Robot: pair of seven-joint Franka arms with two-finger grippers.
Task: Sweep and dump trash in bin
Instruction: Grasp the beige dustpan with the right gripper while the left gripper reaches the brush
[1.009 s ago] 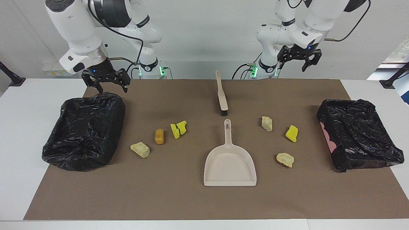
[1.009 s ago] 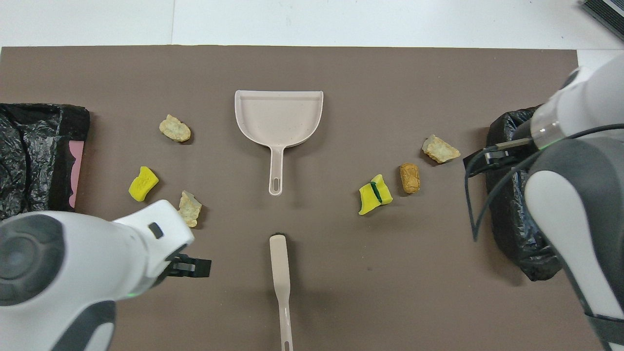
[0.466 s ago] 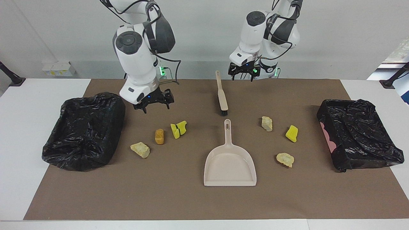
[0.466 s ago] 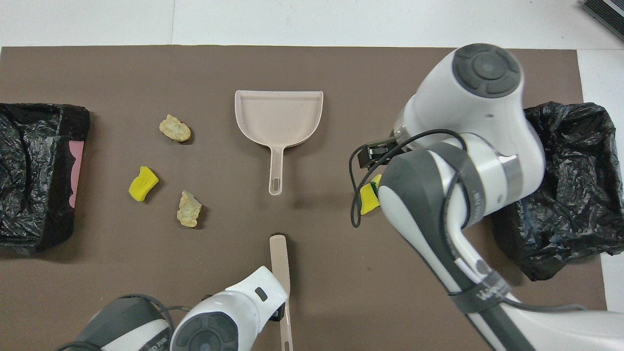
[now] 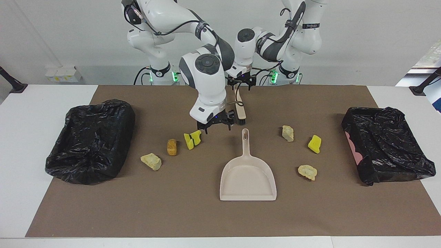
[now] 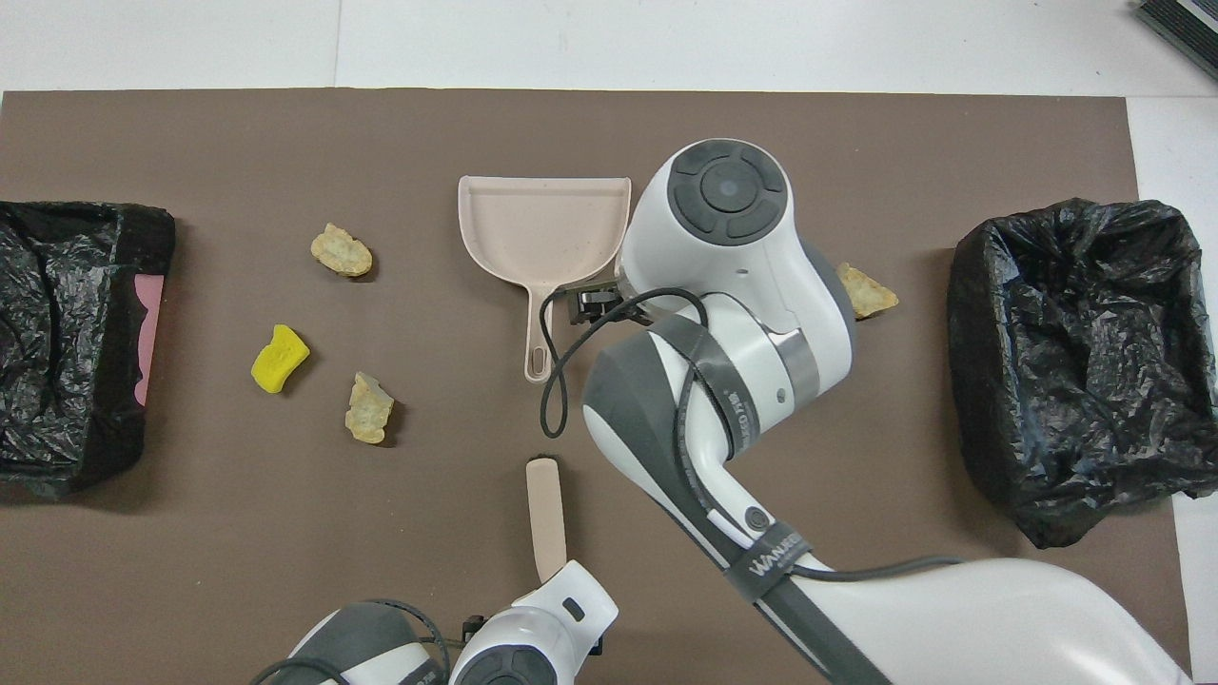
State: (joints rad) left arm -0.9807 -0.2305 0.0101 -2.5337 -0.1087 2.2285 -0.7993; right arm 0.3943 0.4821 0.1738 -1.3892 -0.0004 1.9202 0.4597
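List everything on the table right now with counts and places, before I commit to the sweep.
dustpan: one, beige, mid-mat, handle toward the robots.
brush: one, beige with black bristles, nearer to the robots than the dustpan.
trash chunks: six, yellow, pale beige, orange-brown; three toward the right arm's end, three toward the left arm's end.
bins: two, black-bagged, one at each end.
mat: one, brown, on the white table.
right gripper: open, over the mat beside the dustpan's handle.
left gripper: at the brush handle's end.
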